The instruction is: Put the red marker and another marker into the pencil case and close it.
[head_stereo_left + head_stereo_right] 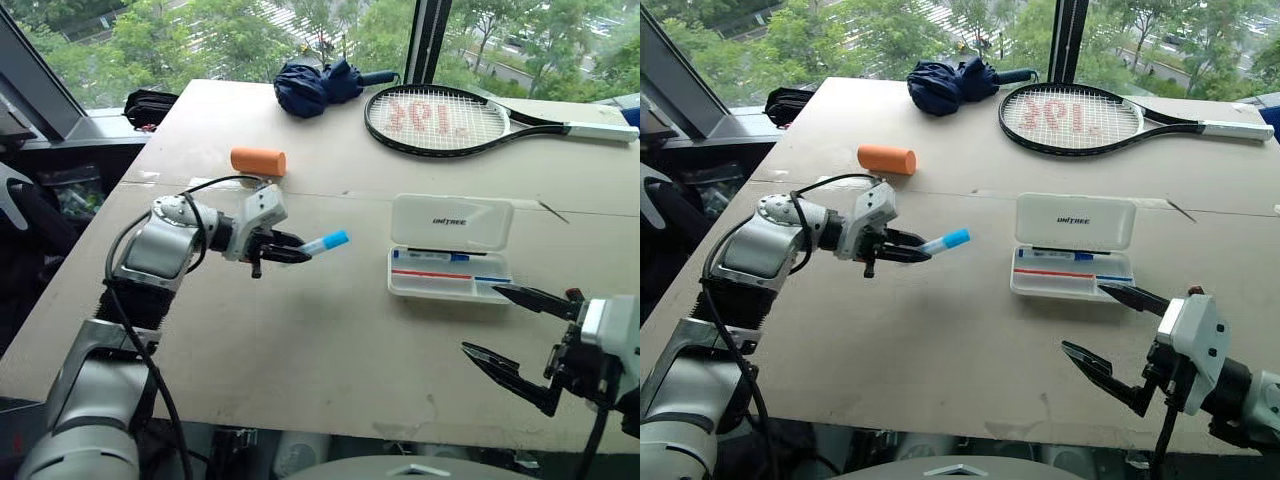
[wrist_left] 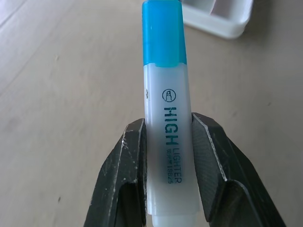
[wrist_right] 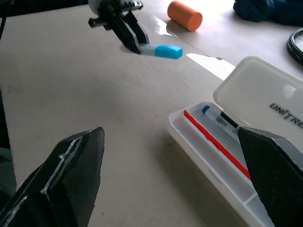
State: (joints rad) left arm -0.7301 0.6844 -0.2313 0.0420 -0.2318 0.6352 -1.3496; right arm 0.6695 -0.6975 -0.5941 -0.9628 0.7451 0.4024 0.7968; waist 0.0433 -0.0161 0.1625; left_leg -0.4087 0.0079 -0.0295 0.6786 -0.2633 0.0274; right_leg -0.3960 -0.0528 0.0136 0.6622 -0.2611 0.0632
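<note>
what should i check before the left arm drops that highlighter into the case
1. Grip: left gripper clamps the blue-capped highlighter on both sides: ok.
2. Pencil case lid open, tray exposed: ok.
3. Room in the tray: a blue-capped pen already lies inside; space beside it: cannot tell.
4. Highlighter over the tray: not ok, it hangs above bare table short of the case.
5. Right gripper open, close to the tray's near corner; path clear: cannot tell.

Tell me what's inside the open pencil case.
The pencil case holds a blue-capped pen lying lengthwise. The right gripper covers its near right corner.
</note>
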